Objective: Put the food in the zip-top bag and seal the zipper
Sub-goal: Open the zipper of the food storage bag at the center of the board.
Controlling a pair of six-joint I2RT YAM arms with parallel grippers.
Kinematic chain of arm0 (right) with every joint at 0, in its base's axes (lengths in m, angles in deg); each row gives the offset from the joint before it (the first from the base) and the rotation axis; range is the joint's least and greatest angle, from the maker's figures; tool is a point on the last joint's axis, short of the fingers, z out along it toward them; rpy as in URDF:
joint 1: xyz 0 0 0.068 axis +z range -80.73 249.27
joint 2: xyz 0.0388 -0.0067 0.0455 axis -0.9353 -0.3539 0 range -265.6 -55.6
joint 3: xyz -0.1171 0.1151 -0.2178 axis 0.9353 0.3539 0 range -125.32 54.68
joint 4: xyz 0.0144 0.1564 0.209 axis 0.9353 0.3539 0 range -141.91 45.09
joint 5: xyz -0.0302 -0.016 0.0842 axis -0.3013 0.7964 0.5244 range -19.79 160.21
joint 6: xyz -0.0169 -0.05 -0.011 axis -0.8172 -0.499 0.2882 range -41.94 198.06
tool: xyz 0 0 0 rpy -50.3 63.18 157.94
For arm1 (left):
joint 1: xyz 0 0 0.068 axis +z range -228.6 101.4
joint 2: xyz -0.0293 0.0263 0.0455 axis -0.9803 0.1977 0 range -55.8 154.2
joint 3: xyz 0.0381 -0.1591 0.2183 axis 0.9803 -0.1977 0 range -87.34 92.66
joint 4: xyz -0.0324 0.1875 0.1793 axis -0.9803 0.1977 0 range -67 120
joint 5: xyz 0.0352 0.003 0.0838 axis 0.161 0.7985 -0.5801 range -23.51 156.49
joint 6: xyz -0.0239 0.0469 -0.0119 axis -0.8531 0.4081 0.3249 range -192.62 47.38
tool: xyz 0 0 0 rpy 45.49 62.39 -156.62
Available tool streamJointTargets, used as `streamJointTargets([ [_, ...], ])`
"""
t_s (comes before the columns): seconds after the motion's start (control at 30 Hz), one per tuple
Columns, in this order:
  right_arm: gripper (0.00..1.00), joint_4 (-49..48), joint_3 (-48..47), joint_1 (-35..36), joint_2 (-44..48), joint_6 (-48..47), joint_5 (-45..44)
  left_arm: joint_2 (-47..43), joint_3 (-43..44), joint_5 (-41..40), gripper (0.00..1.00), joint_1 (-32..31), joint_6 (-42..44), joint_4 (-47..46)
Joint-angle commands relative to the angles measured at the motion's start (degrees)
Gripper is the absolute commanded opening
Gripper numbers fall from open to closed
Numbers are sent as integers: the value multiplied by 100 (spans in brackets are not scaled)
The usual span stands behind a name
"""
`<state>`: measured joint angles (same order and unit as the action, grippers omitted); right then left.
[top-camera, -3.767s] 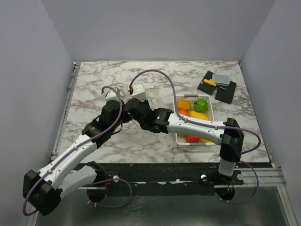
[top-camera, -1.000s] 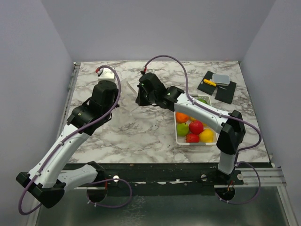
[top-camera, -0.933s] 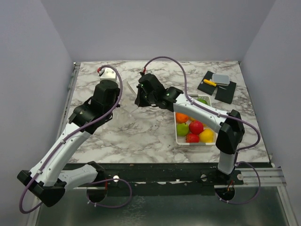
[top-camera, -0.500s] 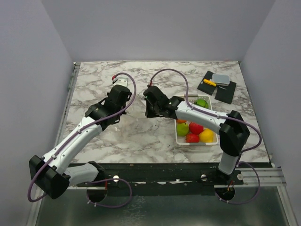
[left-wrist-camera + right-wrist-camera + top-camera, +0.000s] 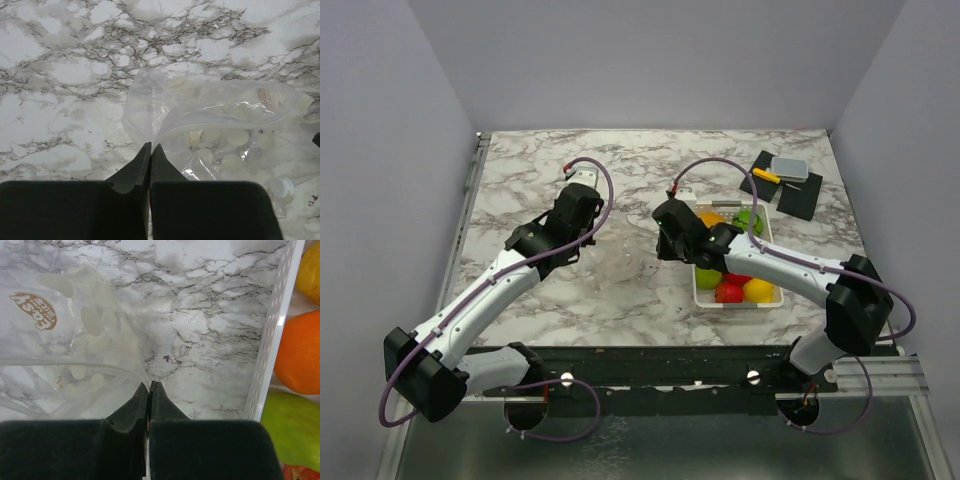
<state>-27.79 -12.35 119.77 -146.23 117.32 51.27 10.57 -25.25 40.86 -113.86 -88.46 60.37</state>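
Observation:
The clear zip-top bag (image 5: pixel 215 125) hangs above the marble between my two arms, faint in the top view (image 5: pixel 625 252). My left gripper (image 5: pixel 151 145) is shut on the bag's left edge. My right gripper (image 5: pixel 149 383) is shut on the opposite corner, where the pale zipper (image 5: pixel 75 361) runs in to the fingertips. The food sits in the white basket (image 5: pixel 698 292): an orange fruit (image 5: pixel 300 350), a green one (image 5: pixel 295 425), a yellow one (image 5: pixel 758 290) and a red one (image 5: pixel 728 292). No food is inside the bag.
The basket's slotted wall (image 5: pixel 270 340) stands just right of my right gripper (image 5: pixel 662 250). Black pads holding a grey lidded box (image 5: pixel 788 168) and a small yellow item lie at the back right. My left gripper (image 5: pixel 592 238) hangs over the table's middle.
The right gripper has come a little toward the near right with the bag held between the two grippers. The right gripper now sits beside the basket.

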Motion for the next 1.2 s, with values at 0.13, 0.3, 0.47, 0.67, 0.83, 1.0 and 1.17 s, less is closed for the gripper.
streamJointTargets([
  [0.13,1,194,480,-128,256,73,-323,-79,295,0,0,90,133,140],
  [0.3,1,-66,405,-128,-11,198,-122,59,555,745,0,77,329,132],
  [0.47,1,-336,266,-145,-255,226,-26,147,543,1001,0,28,418,-58],
  [0.67,4,-434,-85,-176,-528,128,146,223,275,1245,0,2,321,-461],
  [0.83,15,-388,-353,-198,-688,60,141,315,168,1311,0,2,219,-670],
  [1.0,29,-354,-430,-198,-578,-48,157,182,-223,1105,0,1,39,-989],
  [1.17,42,-214,-487,-198,-286,-124,171,149,-417,1025,0,2,-80,-1054],
])
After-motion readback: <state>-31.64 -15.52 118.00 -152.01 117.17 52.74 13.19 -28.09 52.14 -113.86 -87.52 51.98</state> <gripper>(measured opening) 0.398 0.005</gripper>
